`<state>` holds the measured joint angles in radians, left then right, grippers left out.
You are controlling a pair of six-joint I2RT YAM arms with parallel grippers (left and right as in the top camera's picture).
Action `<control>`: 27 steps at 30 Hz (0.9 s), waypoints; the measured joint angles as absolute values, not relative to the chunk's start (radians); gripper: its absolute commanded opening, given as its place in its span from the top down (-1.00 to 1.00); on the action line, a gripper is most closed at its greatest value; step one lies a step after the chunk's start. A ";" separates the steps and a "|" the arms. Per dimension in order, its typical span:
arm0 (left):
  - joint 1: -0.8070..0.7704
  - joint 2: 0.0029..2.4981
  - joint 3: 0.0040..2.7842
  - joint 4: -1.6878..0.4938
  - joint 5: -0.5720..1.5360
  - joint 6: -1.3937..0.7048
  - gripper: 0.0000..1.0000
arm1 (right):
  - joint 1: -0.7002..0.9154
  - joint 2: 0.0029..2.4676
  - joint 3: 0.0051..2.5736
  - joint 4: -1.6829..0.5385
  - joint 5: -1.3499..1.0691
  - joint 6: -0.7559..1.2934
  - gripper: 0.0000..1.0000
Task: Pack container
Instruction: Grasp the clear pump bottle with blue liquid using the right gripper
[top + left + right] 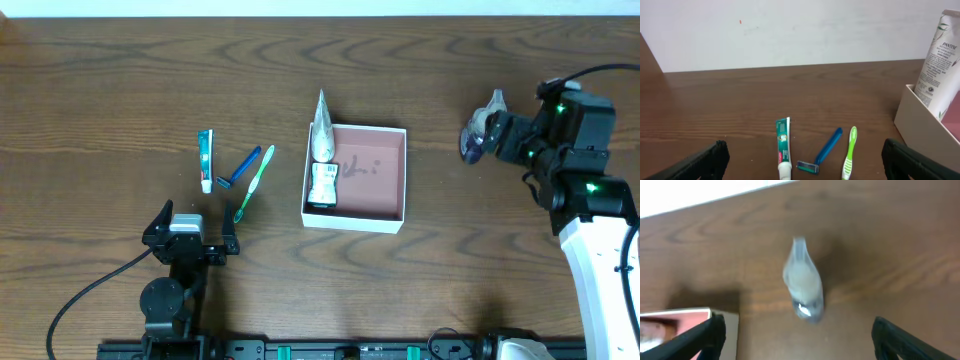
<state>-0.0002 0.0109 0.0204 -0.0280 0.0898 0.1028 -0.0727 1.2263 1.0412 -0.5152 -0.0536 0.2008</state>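
The right gripper is hovering, fingers spread, by a pale grey item near the container. I'd guess it's needing to close on that next. The left gripper is sitting spread too.

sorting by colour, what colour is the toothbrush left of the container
The toothbrush is light green; the left wrist view shows it best.

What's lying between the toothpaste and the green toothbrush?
A blue razor lies between the toothpaste and the green toothbrush, clearest in the overhead view.
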 measured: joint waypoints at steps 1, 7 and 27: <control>0.000 0.011 0.020 -0.028 0.090 0.103 -0.96 | -0.073 1.226 1.041 -0.498 -0.056 0.192 -0.80; 0.000 0.011 0.020 -0.028 0.090 0.103 -0.96 | -0.073 1.252 1.041 -0.436 -0.030 0.166 -0.98; 0.000 0.011 0.020 -0.028 0.090 0.103 -0.96 | -0.093 1.559 1.042 -0.271 -0.017 0.113 -0.72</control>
